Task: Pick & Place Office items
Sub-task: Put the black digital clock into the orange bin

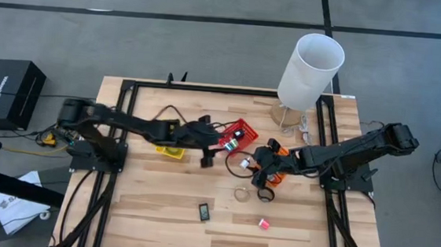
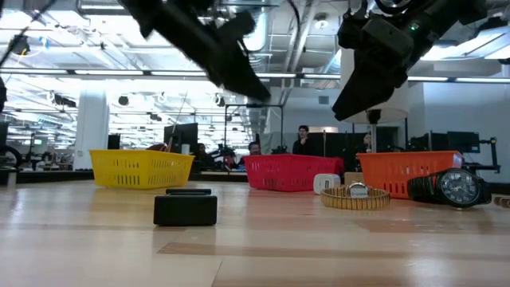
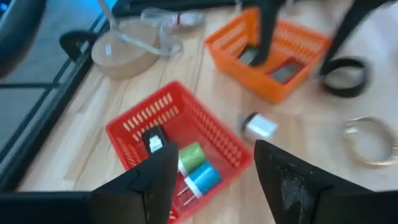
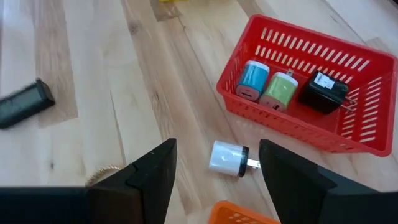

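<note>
Above the red basket [image 3: 180,124], left end effector [image 3: 214,174] released, empty: blue, green, black chargers [image 4: 283,87] sorted inside. White charger [image 4: 229,157] beside basket, under right end effector [image 4: 217,171], spread for grasp. Watches near orange basket [image 3: 273,50].

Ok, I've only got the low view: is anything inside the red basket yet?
Observer: Yes. The red basket holds a blue charger, a green charger and a black charger.
Operator: And the white thing beside it?
Observer: A white charger, lying on its side outside the basket, with the right gripper open above it.
Operator: Left gripper?
Observer: The left gripper is open and empty, just beside the red basket.
</note>
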`<state>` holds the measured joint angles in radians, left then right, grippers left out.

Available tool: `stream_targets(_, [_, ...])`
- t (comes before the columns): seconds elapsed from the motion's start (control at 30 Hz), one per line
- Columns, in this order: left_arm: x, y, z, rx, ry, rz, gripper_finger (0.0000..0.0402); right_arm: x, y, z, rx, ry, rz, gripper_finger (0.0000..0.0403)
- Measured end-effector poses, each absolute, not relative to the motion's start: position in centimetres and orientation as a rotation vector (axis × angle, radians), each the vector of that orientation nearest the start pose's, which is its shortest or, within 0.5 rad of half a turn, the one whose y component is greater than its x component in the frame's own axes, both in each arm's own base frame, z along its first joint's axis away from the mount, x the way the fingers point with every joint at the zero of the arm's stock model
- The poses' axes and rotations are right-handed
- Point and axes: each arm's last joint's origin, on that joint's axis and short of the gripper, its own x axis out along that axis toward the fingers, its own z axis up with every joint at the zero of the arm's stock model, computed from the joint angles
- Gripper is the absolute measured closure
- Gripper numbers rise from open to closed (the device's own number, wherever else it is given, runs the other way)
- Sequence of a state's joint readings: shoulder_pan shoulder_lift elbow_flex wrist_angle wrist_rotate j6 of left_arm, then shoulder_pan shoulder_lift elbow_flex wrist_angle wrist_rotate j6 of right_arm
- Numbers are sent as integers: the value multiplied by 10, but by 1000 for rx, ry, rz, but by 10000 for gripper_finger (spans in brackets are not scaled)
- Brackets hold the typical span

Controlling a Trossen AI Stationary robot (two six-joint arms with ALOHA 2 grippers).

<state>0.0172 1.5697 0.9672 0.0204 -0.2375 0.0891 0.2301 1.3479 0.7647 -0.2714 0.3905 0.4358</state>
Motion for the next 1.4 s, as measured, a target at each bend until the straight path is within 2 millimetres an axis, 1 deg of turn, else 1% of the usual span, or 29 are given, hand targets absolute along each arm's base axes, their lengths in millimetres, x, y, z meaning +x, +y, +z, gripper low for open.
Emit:
stream_targets(0.1, [316, 1, 250, 134, 559, 195, 202, 258, 52, 206, 186, 736, -320, 184])
stream_targets(0.17, [300, -5, 258, 118, 527, 182, 205, 259, 57, 208, 192, 711, -301, 184])
stream_targets(0.23, [284, -10, 261, 118, 508, 164, 209, 260, 61, 210, 199, 684, -281, 184])
stream_targets(0.33, [259, -15, 255, 123, 506, 139, 216, 263, 67, 215, 218, 625, -250, 184])
stream_targets(0.43, [237, -19, 244, 77, 503, 130, 222, 266, 71, 220, 243, 559, -222, 184])
stream_targets(0.53, [219, -21, 234, 12, 489, 130, 228, 269, 76, 226, 272, 490, -196, 184])
stream_targets(0.63, [205, -21, 223, -24, 465, 129, 235, 271, 79, 231, 289, 441, -178, 184])
stream_targets(0.8, [194, -19, 214, -34, 436, 122, 242, 273, 79, 234, 304, 408, -174, 184])
stream_targets(0.93, [194, -19, 217, -39, 410, 119, 242, 281, 85, 224, 323, 398, -166, 184])
stream_targets(1.0, [194, -19, 218, -41, 400, 119, 241, 291, 90, 221, 312, 386, -148, 184])
stream_targets(1.1, [195, -19, 219, -44, 386, 118, 242, 308, 100, 217, 298, 433, -101, 184])
stream_targets(1.2, [195, -19, 219, -44, 387, 119, 245, 328, 110, 225, 301, 467, -52, 184])
stream_targets(1.27, [195, -19, 219, -44, 386, 118, 245, 343, 120, 229, 314, 495, -54, 184])
stream_targets(1.4, [195, -19, 219, -44, 386, 118, 245, 366, 135, 231, 347, 630, -98, 184])
